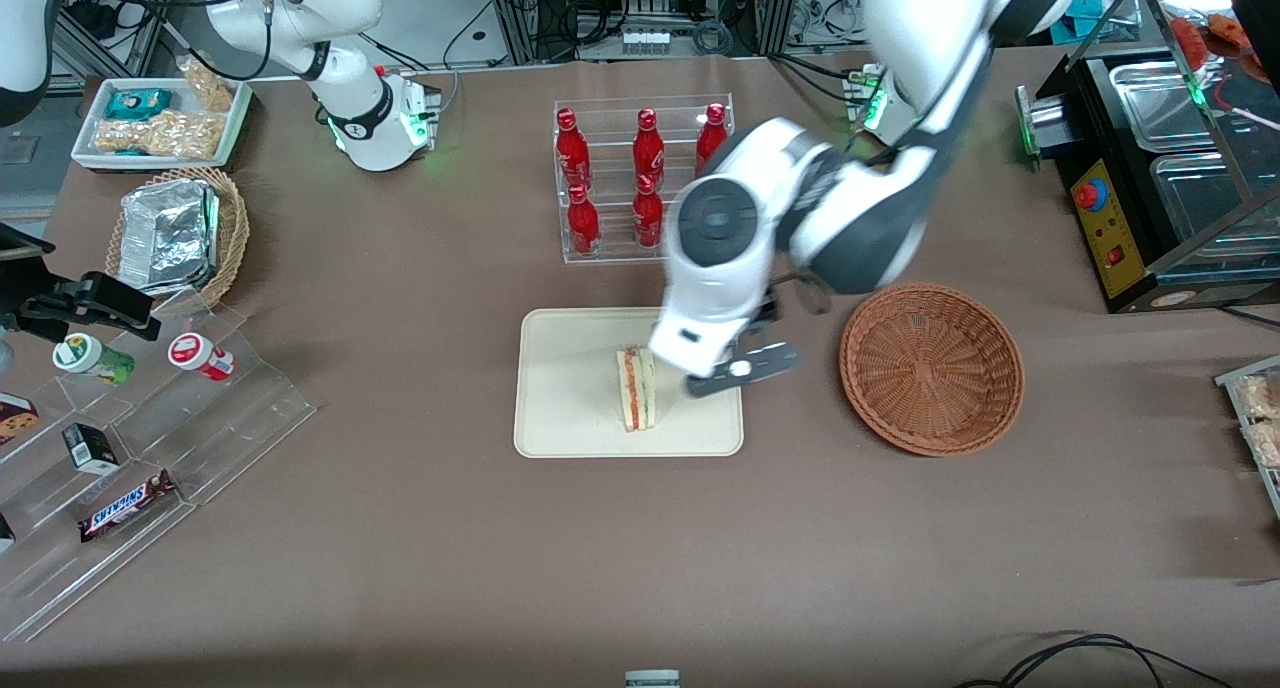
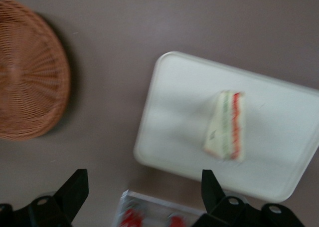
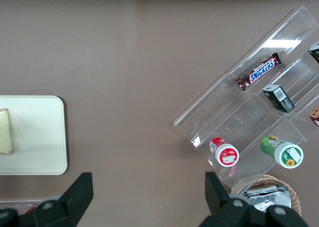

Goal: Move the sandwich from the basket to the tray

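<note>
The sandwich (image 1: 637,388) stands on its edge on the cream tray (image 1: 570,408), its red, orange and green filling showing. It also shows in the left wrist view (image 2: 227,132) on the tray (image 2: 179,112), and in the right wrist view (image 3: 5,132) on the tray (image 3: 37,137). The reddish-brown basket (image 1: 932,368) sits beside the tray toward the working arm's end and holds nothing; it also shows in the left wrist view (image 2: 25,72). My left gripper (image 1: 745,368) hangs above the tray's edge nearest the basket, beside the sandwich. It is open (image 2: 144,187) and holds nothing.
A clear rack of red bottles (image 1: 640,183) stands farther from the front camera than the tray. A stepped acrylic stand with snacks (image 1: 150,438), a tan basket with foil (image 1: 175,233) and a white snack tray (image 1: 160,118) lie toward the parked arm's end. A black appliance (image 1: 1150,168) stands at the working arm's end.
</note>
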You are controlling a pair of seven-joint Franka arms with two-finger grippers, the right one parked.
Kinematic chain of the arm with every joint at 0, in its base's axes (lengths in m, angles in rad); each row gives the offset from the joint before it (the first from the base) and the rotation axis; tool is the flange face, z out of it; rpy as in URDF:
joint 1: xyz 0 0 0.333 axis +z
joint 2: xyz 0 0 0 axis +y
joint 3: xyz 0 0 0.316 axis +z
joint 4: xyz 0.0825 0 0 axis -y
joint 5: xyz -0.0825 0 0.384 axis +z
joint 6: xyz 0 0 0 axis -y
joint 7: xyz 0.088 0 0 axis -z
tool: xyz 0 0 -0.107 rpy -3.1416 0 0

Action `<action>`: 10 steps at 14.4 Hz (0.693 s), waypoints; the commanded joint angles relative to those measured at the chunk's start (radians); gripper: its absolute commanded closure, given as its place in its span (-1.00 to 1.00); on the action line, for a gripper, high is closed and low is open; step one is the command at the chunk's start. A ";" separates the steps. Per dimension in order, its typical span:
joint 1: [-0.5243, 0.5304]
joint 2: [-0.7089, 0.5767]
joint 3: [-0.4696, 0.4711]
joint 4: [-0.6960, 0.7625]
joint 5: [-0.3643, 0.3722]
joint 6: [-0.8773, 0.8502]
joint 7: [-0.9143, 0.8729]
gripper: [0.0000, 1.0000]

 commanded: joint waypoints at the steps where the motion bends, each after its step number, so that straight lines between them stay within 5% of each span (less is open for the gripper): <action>1: 0.139 -0.101 -0.005 -0.061 -0.057 -0.149 0.184 -1.00; 4: 0.294 -0.140 -0.002 -0.062 -0.032 -0.306 0.375 -1.00; 6: 0.387 -0.164 -0.002 -0.068 0.029 -0.329 0.455 -1.00; 10: 0.533 -0.207 -0.003 -0.068 0.034 -0.336 0.530 -1.00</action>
